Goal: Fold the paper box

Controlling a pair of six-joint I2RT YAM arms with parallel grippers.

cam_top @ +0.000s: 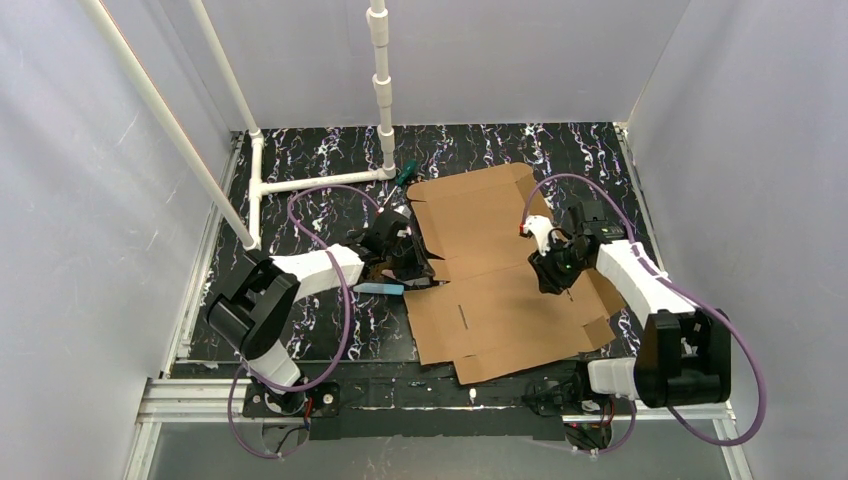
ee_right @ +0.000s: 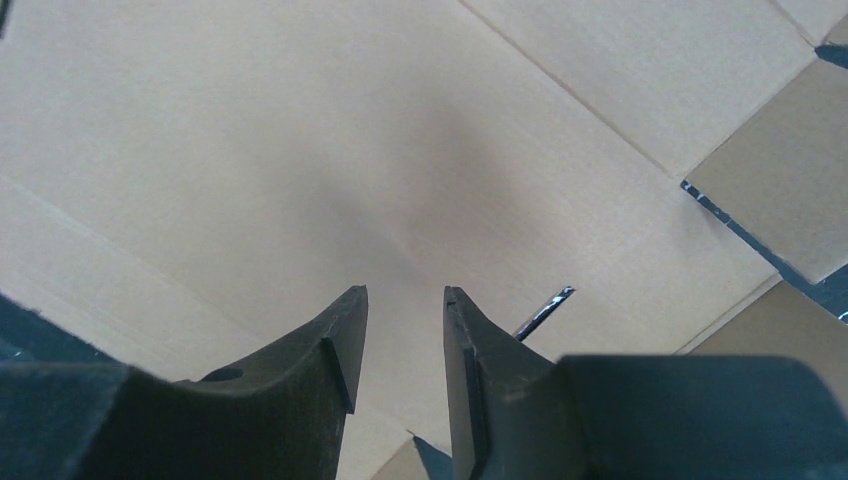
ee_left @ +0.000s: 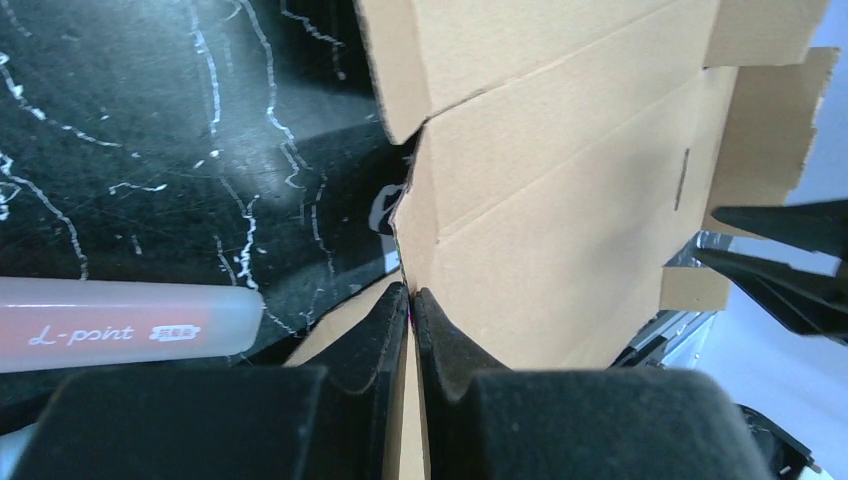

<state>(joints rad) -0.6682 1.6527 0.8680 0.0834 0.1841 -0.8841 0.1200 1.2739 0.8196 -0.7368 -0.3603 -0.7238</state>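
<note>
L jaws pinch 1 paper box (ee_left: 560, 200); R jaws apart; 2 pens (ee_left: 120, 325).

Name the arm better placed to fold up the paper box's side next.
Left. The left end effector is shut on an edge of the paper box, ready to lift it. The right end effector stands open over the middle panel, holding nothing.

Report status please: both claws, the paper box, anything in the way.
Left claw shut on paper box edge. Right claw open, over box panel. Markers beside left claw.
</note>
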